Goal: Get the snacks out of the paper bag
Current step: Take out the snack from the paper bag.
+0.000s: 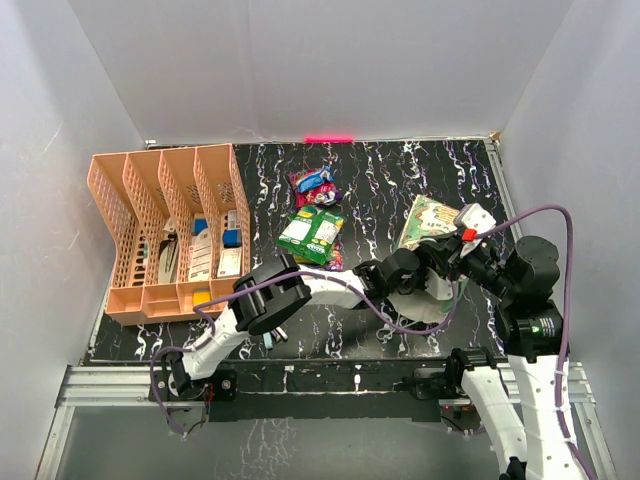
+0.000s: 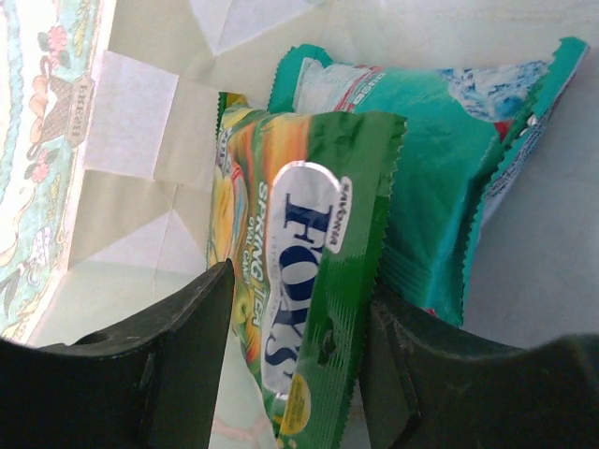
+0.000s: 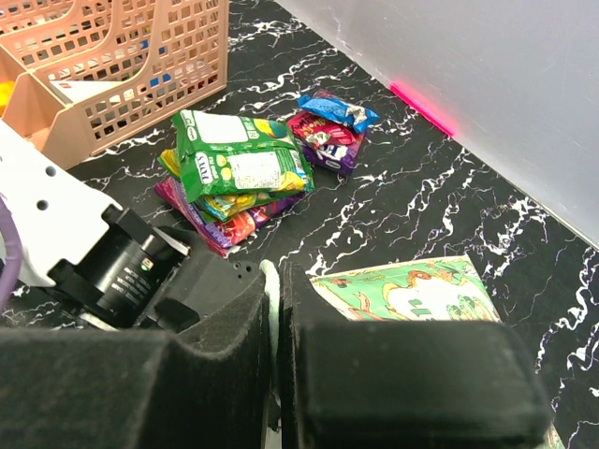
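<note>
Fingers of the left gripper (image 2: 299,290), deep inside the paper bag (image 2: 122,122), pinch a green packet (image 2: 309,234) with a teal packet (image 2: 430,168) behind it, while the right gripper (image 3: 278,290) is clenched on the bag's rim and other snacks (image 3: 243,168) lie piled on the table (image 3: 421,187) near the orange tray (image 3: 140,56).

Plain white walls (image 1: 330,60) enclose a black marble-patterned table (image 1: 385,170), a pink strip (image 1: 330,138) along its far edge.
</note>
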`<state>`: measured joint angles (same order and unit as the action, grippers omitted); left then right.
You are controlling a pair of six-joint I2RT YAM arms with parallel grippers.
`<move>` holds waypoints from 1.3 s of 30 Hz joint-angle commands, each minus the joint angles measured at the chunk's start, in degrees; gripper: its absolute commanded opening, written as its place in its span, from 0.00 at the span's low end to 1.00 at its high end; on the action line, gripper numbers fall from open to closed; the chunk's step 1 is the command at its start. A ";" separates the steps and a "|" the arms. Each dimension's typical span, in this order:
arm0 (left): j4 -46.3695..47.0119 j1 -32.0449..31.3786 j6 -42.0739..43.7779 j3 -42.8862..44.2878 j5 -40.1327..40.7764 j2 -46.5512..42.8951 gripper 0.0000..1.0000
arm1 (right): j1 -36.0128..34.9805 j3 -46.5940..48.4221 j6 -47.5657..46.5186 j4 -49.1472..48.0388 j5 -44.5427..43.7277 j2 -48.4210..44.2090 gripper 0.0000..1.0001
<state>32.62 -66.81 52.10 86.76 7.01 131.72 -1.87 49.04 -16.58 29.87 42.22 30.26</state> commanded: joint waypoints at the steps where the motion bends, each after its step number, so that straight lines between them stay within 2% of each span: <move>1: -0.04 0.39 1.78 4.03 2.00 2.24 0.50 | -0.36 3.92 1.04 -3.82 1.72 -0.36 0.07; 3: -0.68 0.56 1.70 5.77 3.35 3.10 0.44 | -0.35 4.18 1.02 -3.59 1.65 -0.45 0.07; 8: -0.42 0.44 2.25 6.11 4.47 1.00 0.10 | -0.33 3.45 1.31 -4.21 -0.12 -0.68 0.07; 10: -1.22 0.21 0.02 4.52 3.49 -1.84 0.00 | -0.41 3.00 1.85 -5.11 -1.64 -0.84 0.07; 20: -5.48 -1.91 -15.91 -13.07 -11.34 -23.80 0.00 | -0.36 1.48 5.28 -11.83 -17.36 0.50 0.07; 25: -14.83 -2.99 -20.53 -17.01 -19.14 -34.39 0.00 | -0.42 1.39 3.84 -12.79 -20.74 1.63 0.07; 30: -24.22 -4.63 -24.25 -17.36 -23.37 -43.64 0.00 | -0.39 0.78 2.52 -13.10 -21.20 1.44 0.07; 35: -32.66 -4.64 -28.39 -17.48 -23.49 -56.27 0.00 | -0.41 0.06 1.12 -12.02 -22.92 0.54 0.07; 39: -42.53 -4.63 -30.11 -15.45 -18.80 -65.09 0.00 | -0.34 -0.39 0.40 -11.05 -23.66 -0.21 0.07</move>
<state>-1.13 -71.48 25.26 68.97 -14.09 75.59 -1.96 48.88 -14.81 21.21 20.80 31.38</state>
